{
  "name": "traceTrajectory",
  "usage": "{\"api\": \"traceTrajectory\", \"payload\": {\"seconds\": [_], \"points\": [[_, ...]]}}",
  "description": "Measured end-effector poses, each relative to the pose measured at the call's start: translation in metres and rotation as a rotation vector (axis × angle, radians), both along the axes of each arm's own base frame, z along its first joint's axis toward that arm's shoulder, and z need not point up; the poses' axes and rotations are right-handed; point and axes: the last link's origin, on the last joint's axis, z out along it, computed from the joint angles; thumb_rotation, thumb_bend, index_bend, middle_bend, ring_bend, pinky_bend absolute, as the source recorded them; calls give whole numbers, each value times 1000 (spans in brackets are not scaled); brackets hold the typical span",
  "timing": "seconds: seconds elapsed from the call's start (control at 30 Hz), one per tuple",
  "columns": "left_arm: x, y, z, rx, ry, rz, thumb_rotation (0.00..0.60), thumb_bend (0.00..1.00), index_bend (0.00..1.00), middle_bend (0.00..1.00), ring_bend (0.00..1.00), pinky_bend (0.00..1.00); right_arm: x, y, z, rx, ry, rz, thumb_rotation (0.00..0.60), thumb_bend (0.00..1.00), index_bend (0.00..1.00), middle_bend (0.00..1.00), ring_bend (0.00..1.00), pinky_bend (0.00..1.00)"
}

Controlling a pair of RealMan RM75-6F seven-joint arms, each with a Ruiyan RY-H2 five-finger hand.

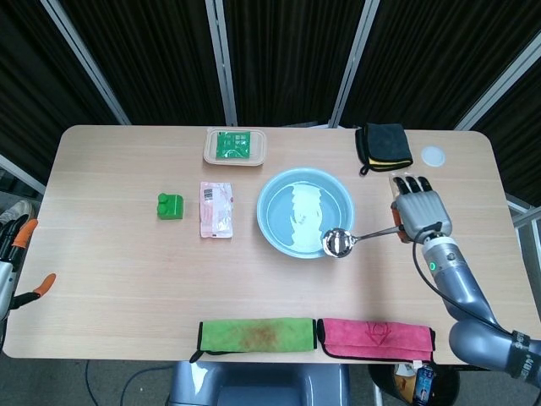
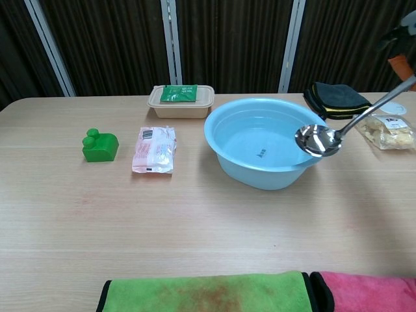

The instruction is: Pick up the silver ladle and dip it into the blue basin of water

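Head view — ladle (image 1: 338, 243) bowl-end leftward

Ladle (image 1: 338, 243) bowl above basin (image 1: 279, 193) rim, right side

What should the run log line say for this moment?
right hand: holds ladle | ladle bowl: over basin near rim, not dipped | left hand: at table's left edge, idle

The pale wooden table (image 1: 118, 279) bears a round blue plastic basin (image 1: 304, 211) at centre, with a green toy block (image 1: 169, 205) at nine o'clock.
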Motion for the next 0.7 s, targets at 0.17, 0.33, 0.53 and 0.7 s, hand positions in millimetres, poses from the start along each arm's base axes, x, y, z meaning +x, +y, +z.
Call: {"api": "traceTrajectory", "payload": {"seconds": [0.17, 0.33, 0.53, 0.7], "points": [[-2, 3, 1, 2, -4, 12, 600, 232, 16, 0, 0, 0, 19, -14, -21, 33, -2, 6, 600, 466, 744, 50, 0, 0], [-4, 5, 2, 8, -4, 24, 600, 232, 17, 0, 0, 0, 26, -27, -37, 50, 2, 0, 600, 465, 744, 51, 0, 0], [-8, 9, 3, 20, 7, 48, 600, 234, 18, 0, 0, 0, 24, -47, -54, 62, 18, -17, 600, 465, 744, 52, 0, 0], [-9, 11, 2, 32, 19, 63, 600, 233, 19, 0, 0, 0, 23, -65, -67, 75, 26, -27, 600, 465, 745, 54, 0, 0]]}}
